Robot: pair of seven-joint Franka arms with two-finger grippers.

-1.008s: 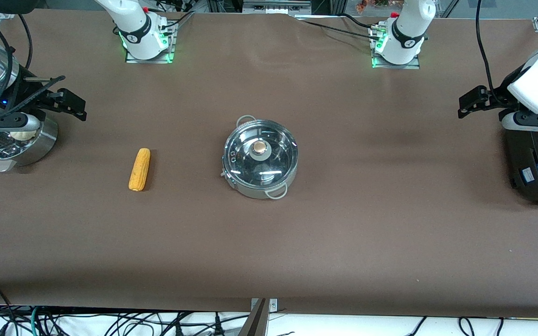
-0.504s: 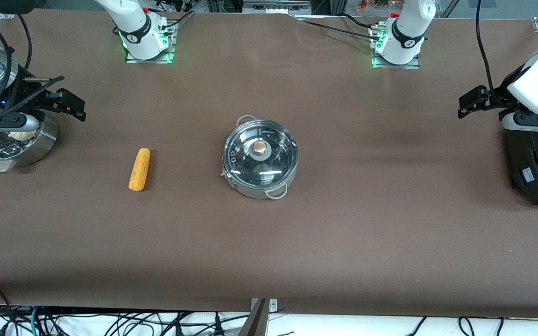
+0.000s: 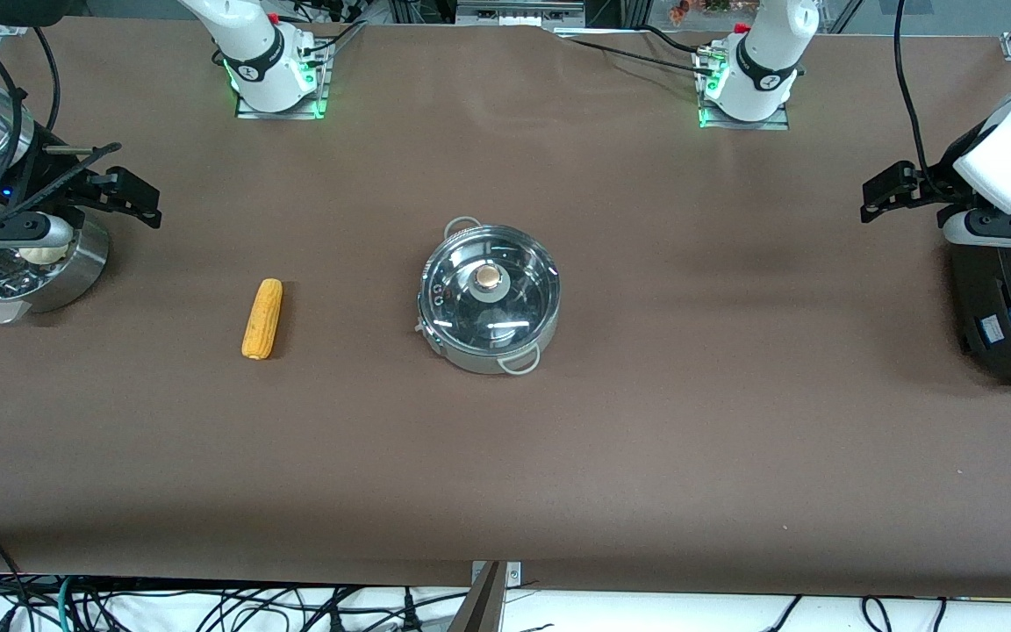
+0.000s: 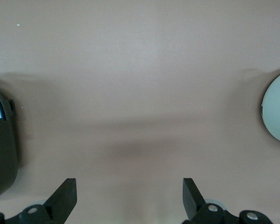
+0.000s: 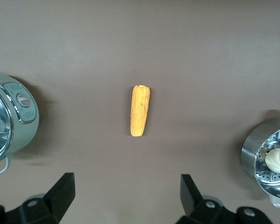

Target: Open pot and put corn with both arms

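The steel pot (image 3: pixel 488 298) stands mid-table with its clear glass knobbed lid (image 3: pixel 489 279) on it. The yellow-orange corn (image 3: pixel 261 318) lies bare on the table, beside the pot toward the right arm's end. It also shows in the right wrist view (image 5: pixel 140 110), as does the pot (image 5: pixel 9 121). My right gripper (image 3: pixel 139 197) hangs open and empty by the steamer bowl; its own view shows the jaws wide apart (image 5: pixel 127 191). My left gripper (image 3: pixel 879 198) hangs open and empty (image 4: pixel 128 193) by the black cooker. The pot's edge (image 4: pixel 277 107) shows in the left wrist view.
A steel steamer bowl (image 3: pixel 75 263) with a white bun (image 3: pixel 42 255) stands at the right arm's end, also in the right wrist view (image 5: pixel 256 156). A black rounded cooker (image 3: pixel 1010 307) stands at the left arm's end. Brown table cover (image 3: pixel 505 465) runs to the front edge.
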